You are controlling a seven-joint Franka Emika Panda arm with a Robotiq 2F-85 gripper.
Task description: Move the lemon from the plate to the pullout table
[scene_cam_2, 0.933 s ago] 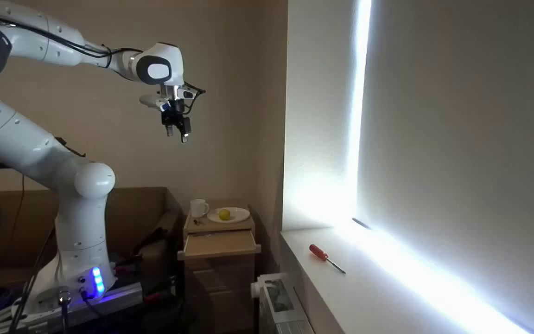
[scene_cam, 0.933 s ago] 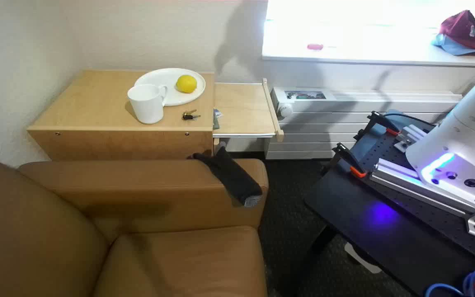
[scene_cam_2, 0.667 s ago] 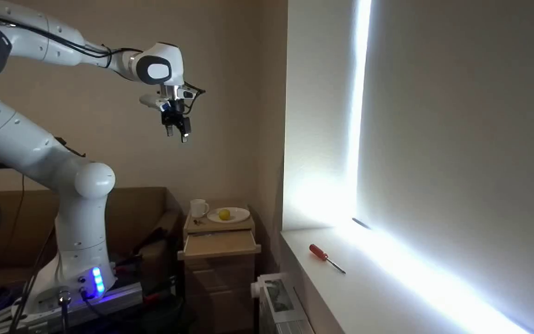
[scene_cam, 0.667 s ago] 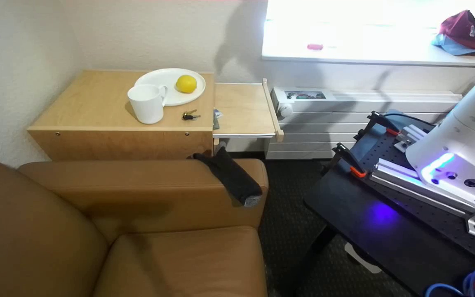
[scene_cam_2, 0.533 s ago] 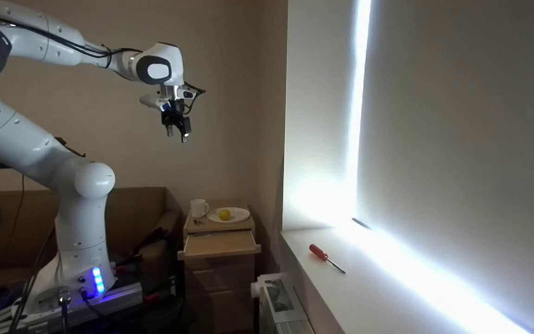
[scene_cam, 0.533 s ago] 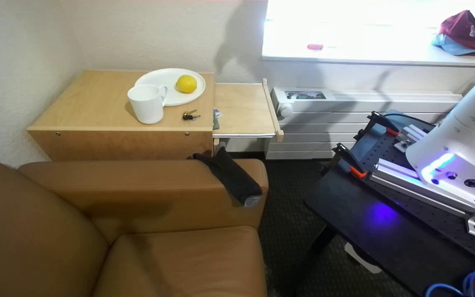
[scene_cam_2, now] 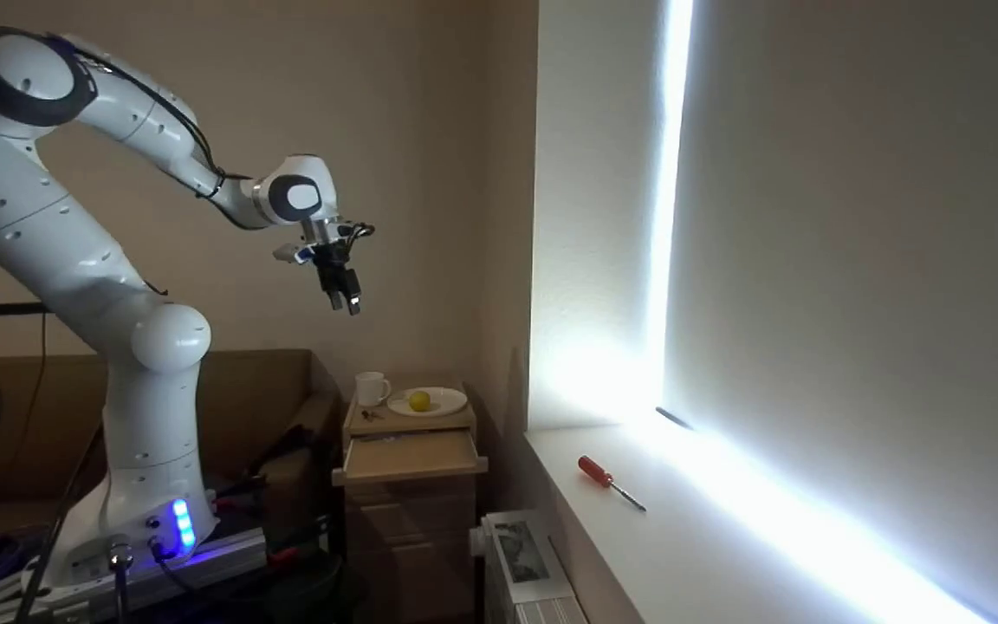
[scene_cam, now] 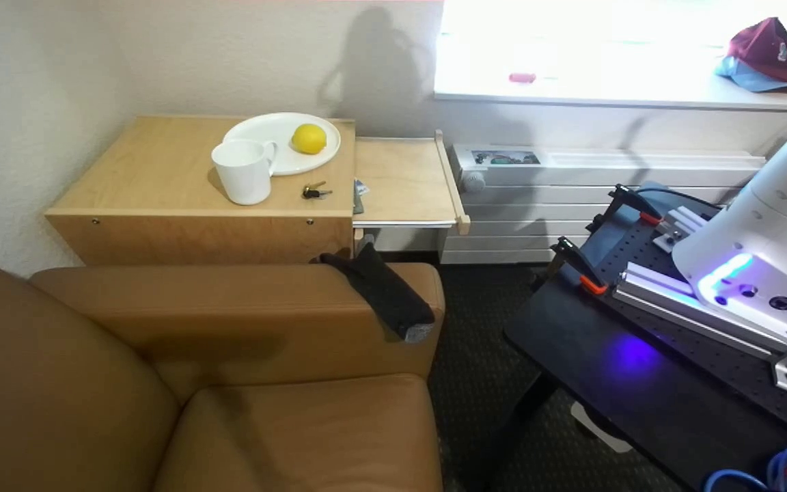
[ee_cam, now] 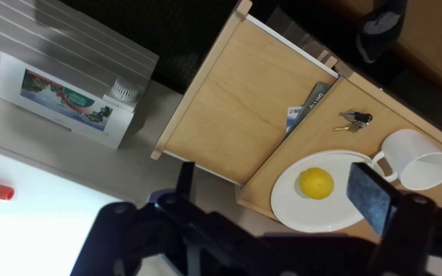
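The yellow lemon (scene_cam: pixel 309 139) lies on the white plate (scene_cam: pixel 253 130) on the cabinet top. Both also show in an exterior view, the lemon (scene_cam_2: pixel 419 400) and the plate (scene_cam_2: pixel 454 402). The pullout table (scene_cam: pixel 404 178) is a light-wood board extending from the cabinet, just below its top; it also shows in the wrist view (ee_cam: pixel 236 107). My gripper (scene_cam_2: pixel 346 307) is open and empty, in the air well above the cabinet. In the wrist view, the lemon (ee_cam: pixel 316 183) appears between the spread fingers (ee_cam: pixel 272 174), far below them.
A white cup (ee_cam: pixel 409 157) stands beside the plate, its handle at the rim. Keys (ee_cam: pixel 355 120) lie nearby. Cards (ee_cam: pixel 309 105) lie on the pullout table near the cabinet. A radiator (ee_cam: pixel 71 96), windowsill (scene_cam_2: pixel 603 529) with screwdriver (scene_cam_2: pixel 596 471), and sofa arm (scene_cam: pixel 243 287) surround it.
In an exterior view, the arm has bent and my gripper has come down toward the cabinet and tilted somewhat. The arm's shadow on the wall has shifted. Lemon, plate and cup have not moved.
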